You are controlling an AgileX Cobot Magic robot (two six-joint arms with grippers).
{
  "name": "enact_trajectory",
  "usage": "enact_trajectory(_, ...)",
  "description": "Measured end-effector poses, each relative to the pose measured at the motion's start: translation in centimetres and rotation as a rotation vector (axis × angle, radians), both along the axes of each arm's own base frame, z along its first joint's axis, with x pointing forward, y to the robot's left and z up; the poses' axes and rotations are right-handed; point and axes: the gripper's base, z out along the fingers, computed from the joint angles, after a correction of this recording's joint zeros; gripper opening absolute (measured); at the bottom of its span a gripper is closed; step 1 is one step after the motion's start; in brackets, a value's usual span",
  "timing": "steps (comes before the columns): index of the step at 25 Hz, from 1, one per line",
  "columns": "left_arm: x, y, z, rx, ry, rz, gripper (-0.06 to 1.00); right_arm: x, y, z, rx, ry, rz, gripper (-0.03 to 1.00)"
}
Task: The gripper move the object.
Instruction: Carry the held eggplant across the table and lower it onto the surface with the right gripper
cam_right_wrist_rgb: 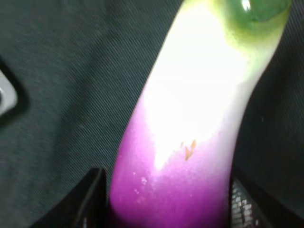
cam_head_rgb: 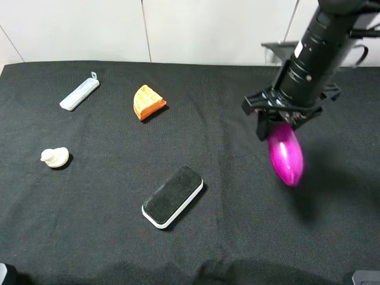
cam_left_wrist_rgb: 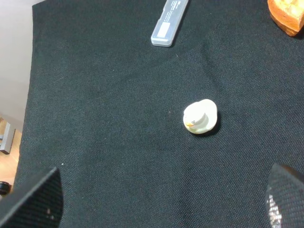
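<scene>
The right gripper, at the right of the high view, is closed on the eggplant. The eggplant hangs below the jaws, its long axis pointing toward the frame's lower right, seemingly clear of the black cloth. The left gripper is spread wide, empty and well apart.

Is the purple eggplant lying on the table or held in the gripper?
Held. The right gripper is shut on the eggplant, a finger on each side, hanging beneath it.

Open cloth round pincer — eraser, wedge leftward
</scene>
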Motion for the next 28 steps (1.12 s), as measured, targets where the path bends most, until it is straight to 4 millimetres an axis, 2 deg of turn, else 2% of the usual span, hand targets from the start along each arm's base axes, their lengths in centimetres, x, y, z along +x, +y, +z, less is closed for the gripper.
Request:
enact_trajectory(6, 0.0, 0.0, 0.0, 0.000, 0.000, 0.000, 0.91, 2.3, 1.3, 1.1, -0.010, 0.011, 0.023, 0.38)
enact_trajectory(13, 0.0, 0.0, 0.0, 0.000, 0.000, 0.000, 0.91, 5.1, 3.1, 1.3, -0.002, -0.007, 0.050, 0.38)
enact_trajectory(28, 0.0, 0.0, 0.0, 0.000, 0.000, 0.000, 0.91, 10.4, 6.5, 0.3, 0.030, -0.035, 0.062, 0.38)
